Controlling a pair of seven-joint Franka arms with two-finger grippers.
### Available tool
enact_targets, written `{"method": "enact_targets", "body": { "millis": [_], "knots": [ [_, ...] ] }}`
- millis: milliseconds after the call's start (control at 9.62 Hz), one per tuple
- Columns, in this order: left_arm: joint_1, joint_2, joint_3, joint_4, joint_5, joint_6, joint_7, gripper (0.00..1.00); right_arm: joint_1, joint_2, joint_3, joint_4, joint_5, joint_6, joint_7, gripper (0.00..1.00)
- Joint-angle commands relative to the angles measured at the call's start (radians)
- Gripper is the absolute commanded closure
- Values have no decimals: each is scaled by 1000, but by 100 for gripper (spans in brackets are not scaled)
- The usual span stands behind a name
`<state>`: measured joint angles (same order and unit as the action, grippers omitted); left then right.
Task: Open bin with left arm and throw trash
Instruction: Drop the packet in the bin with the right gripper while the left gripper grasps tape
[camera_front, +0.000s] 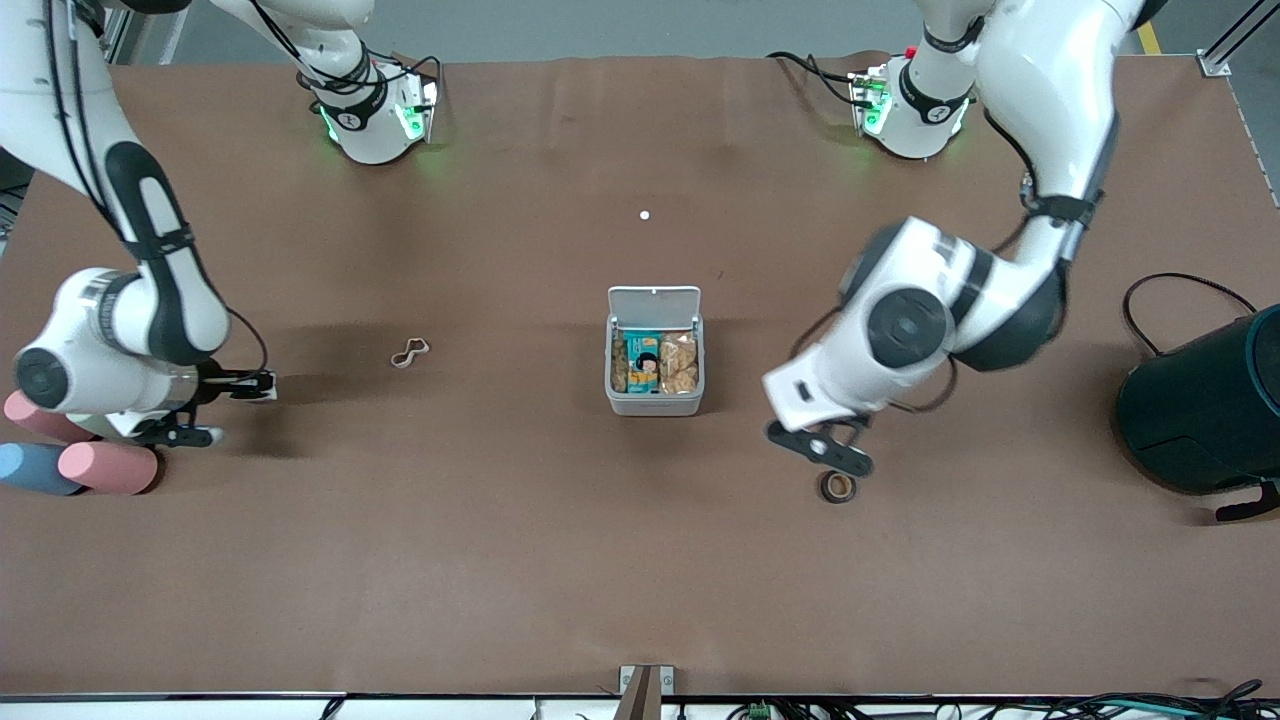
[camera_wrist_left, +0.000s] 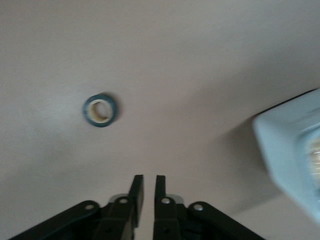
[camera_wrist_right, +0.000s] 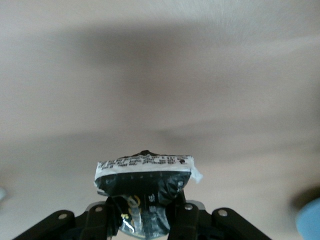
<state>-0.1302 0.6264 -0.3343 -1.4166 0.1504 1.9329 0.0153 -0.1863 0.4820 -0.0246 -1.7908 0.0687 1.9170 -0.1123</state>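
Brown, matte and faintly creased, the table covering (camera_front: 560, 560) is spread under both arms. Near its middle stands the small square white plastic bin (camera_front: 654, 402) with rounded corners; its flat hinged lid (camera_front: 654, 300) is seen tipped back and open, and printed snack packets (camera_front: 655, 362) are visible inside. A pale wavy rubber-band loop (camera_front: 409, 352) lies flat toward the right arm's end of the table, well apart from the bin. A black tape roll with a brownish core (camera_front: 838, 487) lies flat toward the left arm's end, nearer to the front camera than the bin.

The left gripper (camera_wrist_left: 146, 186) is held well above the table beside the tape roll, its black fingers (camera_wrist_left: 136, 192) parted by only a narrow slit, with nothing between them. The left arm (camera_front: 930, 310), white and glossy with black joint bands, is bent sharply at the elbow and angled down toward the roll.

The right gripper (camera_wrist_right: 144, 210) is clamped on a dark, crumpled, shiny wrapper packet with a white printed edge (camera_wrist_right: 144, 176). It is held low at the right arm's end of the table, beside pink and blue matte cylinders (camera_front: 105, 467) lying there. The right arm (camera_front: 130, 320) is folded low over them.
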Motion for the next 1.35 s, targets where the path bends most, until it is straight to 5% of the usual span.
{"method": "enact_targets", "body": {
  "millis": [0, 312, 728, 1040, 1248],
  "knots": [
    [49, 70, -9, -4, 20, 76, 177, 0, 98, -54, 17, 184, 78, -244, 153, 96],
    [60, 142, 0, -39, 46, 248, 236, 0, 372, -46, 15, 307, 152, -242, 573, 96],
    [107, 228, 1, -62, 196, 426, 265, 0, 660, 22, 15, 349, 161, 21, 1006, 96],
    [112, 257, 0, -65, 182, 460, 241, 0, 793, 122, 15, 363, 161, 215, 1077, 95],
    [109, 256, -3, -74, 182, 460, 192, 0, 836, 147, 23, 380, 227, 218, 1096, 92]
  ]
}}
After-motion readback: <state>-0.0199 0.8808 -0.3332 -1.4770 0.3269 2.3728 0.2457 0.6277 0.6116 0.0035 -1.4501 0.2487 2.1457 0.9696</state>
